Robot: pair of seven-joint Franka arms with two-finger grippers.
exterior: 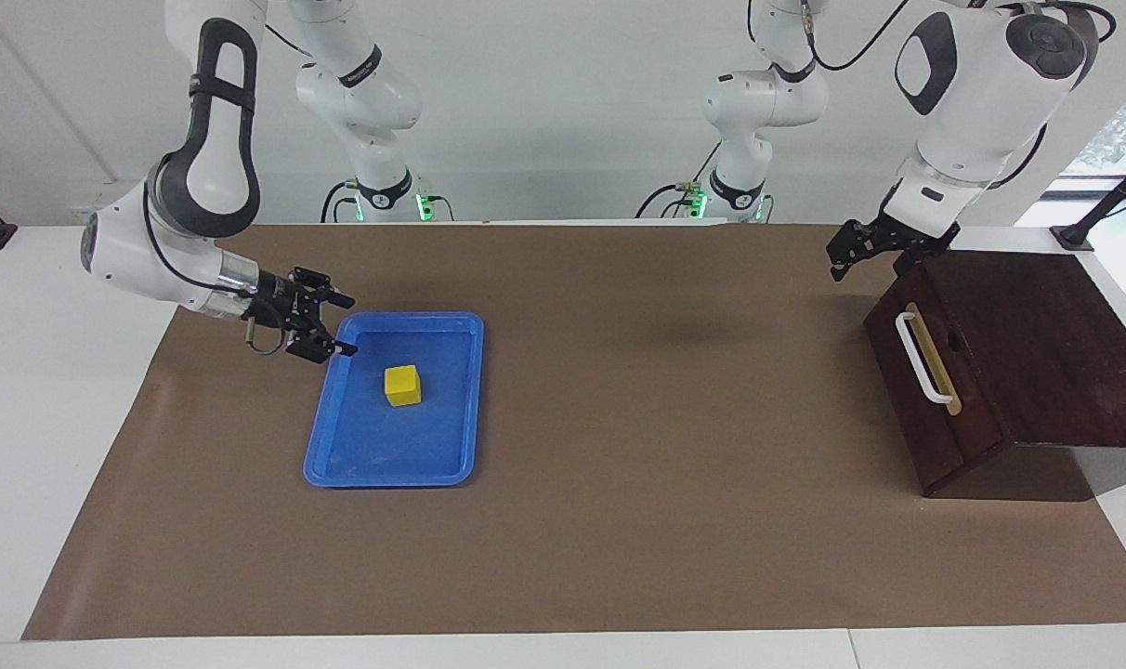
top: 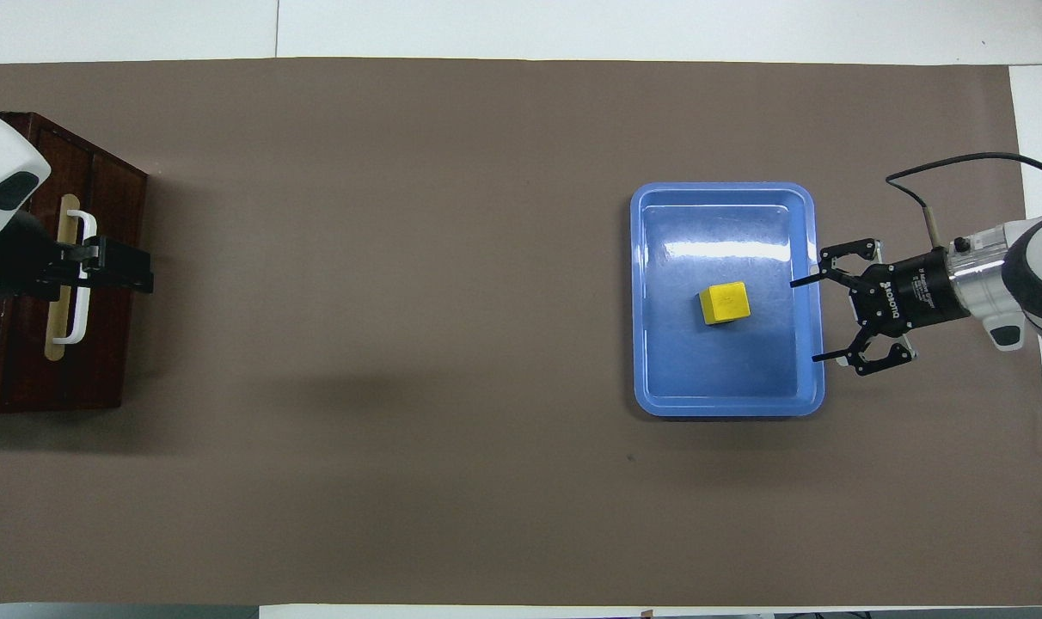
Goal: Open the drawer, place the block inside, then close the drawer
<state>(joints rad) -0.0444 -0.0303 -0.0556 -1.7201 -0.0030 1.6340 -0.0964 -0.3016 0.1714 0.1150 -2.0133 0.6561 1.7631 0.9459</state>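
One small bright-yellow cube block (exterior: pixel 402 385) sits in blue plastic tray (exterior: pixel 451 465); right gripper (exterior: pixel 342 326) fingers apart at tray rim; left gripper (exterior: pixel 840 263) above closed dark-wood drawer (exterior: pixel 935 390), fingers apart.

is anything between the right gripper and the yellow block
Only the blue tray's rim. The right gripper, open, hovers over that rim, and the block sits alone in the tray. The drawer is shut, with the left gripper above it.
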